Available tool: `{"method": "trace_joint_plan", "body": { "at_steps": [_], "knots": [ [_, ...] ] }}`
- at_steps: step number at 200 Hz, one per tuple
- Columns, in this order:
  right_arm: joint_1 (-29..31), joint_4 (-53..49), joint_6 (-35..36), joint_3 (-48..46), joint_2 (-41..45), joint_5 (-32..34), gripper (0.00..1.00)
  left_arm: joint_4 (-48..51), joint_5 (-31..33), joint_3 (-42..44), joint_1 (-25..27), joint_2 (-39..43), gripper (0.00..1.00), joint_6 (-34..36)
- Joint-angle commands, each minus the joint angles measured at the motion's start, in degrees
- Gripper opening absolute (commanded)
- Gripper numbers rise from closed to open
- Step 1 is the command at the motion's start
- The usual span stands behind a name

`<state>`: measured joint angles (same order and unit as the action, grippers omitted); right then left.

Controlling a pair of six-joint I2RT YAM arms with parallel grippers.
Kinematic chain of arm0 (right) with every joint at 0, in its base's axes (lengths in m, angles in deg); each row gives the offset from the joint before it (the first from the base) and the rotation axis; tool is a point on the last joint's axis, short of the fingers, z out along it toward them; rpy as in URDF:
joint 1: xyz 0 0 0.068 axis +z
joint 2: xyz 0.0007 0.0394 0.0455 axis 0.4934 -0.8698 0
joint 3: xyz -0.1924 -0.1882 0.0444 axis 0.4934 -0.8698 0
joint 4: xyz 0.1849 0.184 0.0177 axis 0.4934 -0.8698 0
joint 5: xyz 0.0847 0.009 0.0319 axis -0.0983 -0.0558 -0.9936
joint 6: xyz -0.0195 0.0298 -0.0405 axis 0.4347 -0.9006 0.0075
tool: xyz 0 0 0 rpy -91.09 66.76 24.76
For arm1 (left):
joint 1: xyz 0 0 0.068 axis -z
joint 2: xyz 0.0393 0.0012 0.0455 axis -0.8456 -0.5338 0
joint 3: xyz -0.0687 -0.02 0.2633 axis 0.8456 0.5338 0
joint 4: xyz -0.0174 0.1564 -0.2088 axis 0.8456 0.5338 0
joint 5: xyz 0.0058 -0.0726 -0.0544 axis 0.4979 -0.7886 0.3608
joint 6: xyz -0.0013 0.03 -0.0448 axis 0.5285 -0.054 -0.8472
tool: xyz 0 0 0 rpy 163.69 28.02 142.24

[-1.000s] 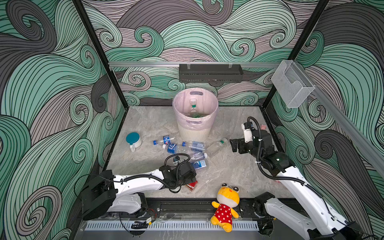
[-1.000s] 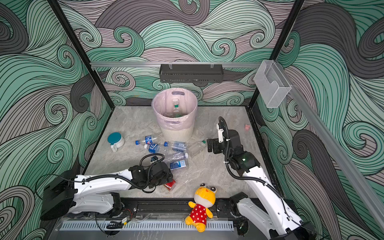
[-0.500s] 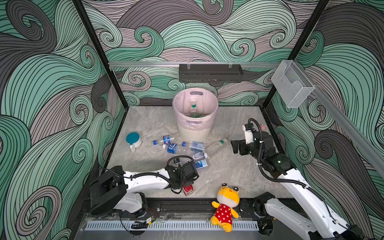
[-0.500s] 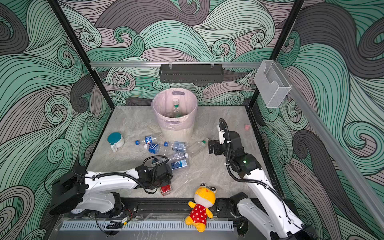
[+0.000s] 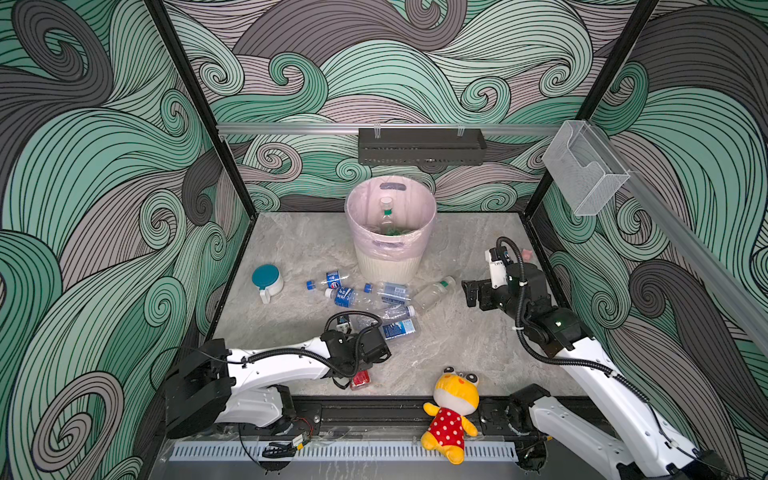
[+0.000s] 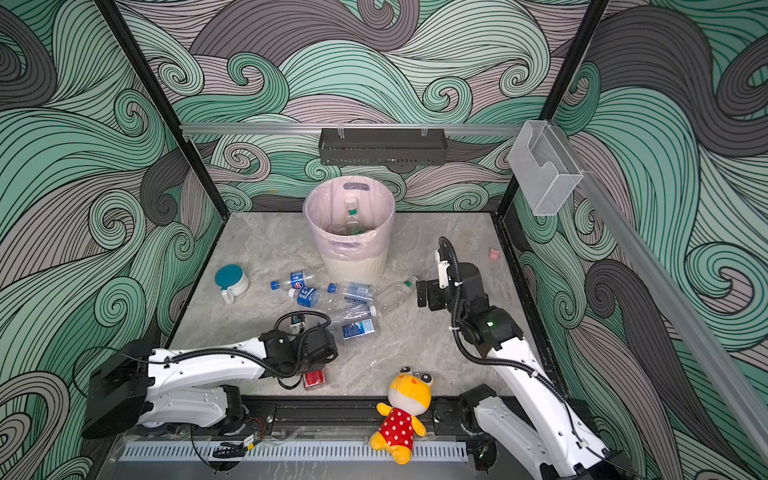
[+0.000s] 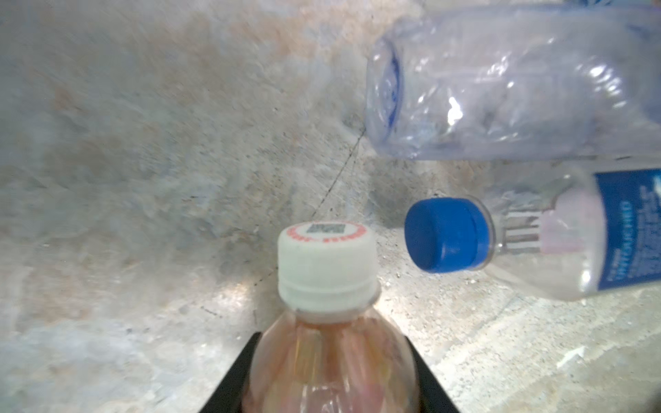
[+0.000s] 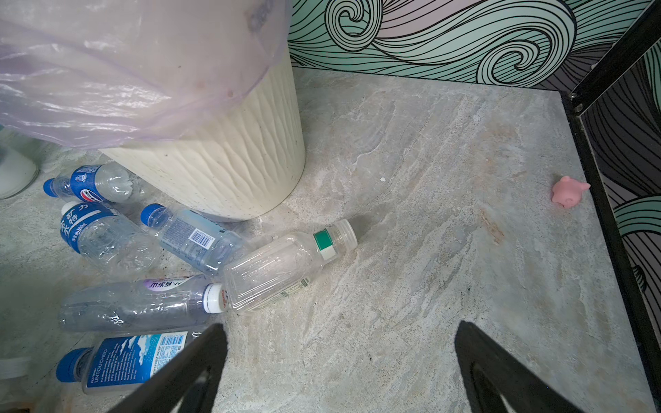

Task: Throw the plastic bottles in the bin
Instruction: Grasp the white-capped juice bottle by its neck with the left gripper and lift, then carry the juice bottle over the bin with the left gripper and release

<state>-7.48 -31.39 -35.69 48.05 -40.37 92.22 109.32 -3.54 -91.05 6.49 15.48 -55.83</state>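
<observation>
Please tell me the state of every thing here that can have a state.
Left gripper: shut on the amber bottle.
Right gripper: open, empty.
Bin: upright, bottles inside.
Green-banded bottle: capped, lying on its side.
Teal-lidded cup: upright, lid on.

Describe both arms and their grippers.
The left arm and right arm have glossy white links, black joints and wrists, black ribbed cables looping outside. A small green light glows on the right arm's joint. The left gripper and right gripper have flat black fingers.
</observation>
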Motion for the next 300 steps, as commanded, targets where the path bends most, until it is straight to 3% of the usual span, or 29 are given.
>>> {"method": "trace_joint_plan", "body": {
  "at_steps": [1,59,98,143,165,198,230,253,278,283,293,300],
  "knots": [
    [-0.3,-0.8,0.8,-0.3,0.0,0.4,0.99,9.1,9.2,-2.4,0.0,6.8,0.45,3.8],
    [-0.3,0.6,0.0,-0.1,-1.3,-0.6,0.99,19.5,21.0,-7.1,-1.6,24.0,0.37,14.6],
    [-0.2,1.2,-0.7,-0.5,-2.1,-2.0,0.99,18.7,27.8,-7.3,-2.9,31.3,0.36,19.9],
    [-0.3,0.7,-0.7,-0.7,-1.6,-2.5,0.98,13.7,29.0,-9.8,-5.5,35.9,0.35,28.8],
    [-0.3,0.7,-0.8,-1.2,-1.5,-2.8,0.98,7.6,26.6,-13.0,-7.0,35.2,0.34,36.6],
    [-0.3,0.0,-1.5,-2.0,-1.1,-3.3,0.98,-1.7,16.9,-21.4,-13.2,25.4,0.34,47.2],
    [-0.3,0.0,-2.0,-3.5,0.8,-3.3,0.98,-13.2,-1.8,-32.1,-24.1,10.7,0.33,53.6],
    [-0.3,-0.4,-2.2,-4.0,1.0,-3.9,0.98,-13.5,-10.6,-51.4,-27.8,-4.8,0.33,58.1],
    [-0.3,-0.6,-3.8,-4.5,-0.1,-4.5,0.98,-5.4,-17.9,-77.2,-31.5,-25.1,0.3,56.4],
    [-0.3,-0.4,-4.3,-4.7,-0.4,-4.6,0.98,-3.3,-18.6,-82.4,-32.1,-29.3,0.38,55.7],
    [-0.2,-0.1,-5.3,-4.9,-0.9,-5.1,0.97,1.3,-19.8,-89.9,-33.0,-34.8,0.71,55.4],
    [-0.2,-0.1,-5.7,-4.9,-1.2,-5.5,0.97,3.9,-20.5,-93.1,-33.2,-36.9,0.83,55.9]
  ]
}}
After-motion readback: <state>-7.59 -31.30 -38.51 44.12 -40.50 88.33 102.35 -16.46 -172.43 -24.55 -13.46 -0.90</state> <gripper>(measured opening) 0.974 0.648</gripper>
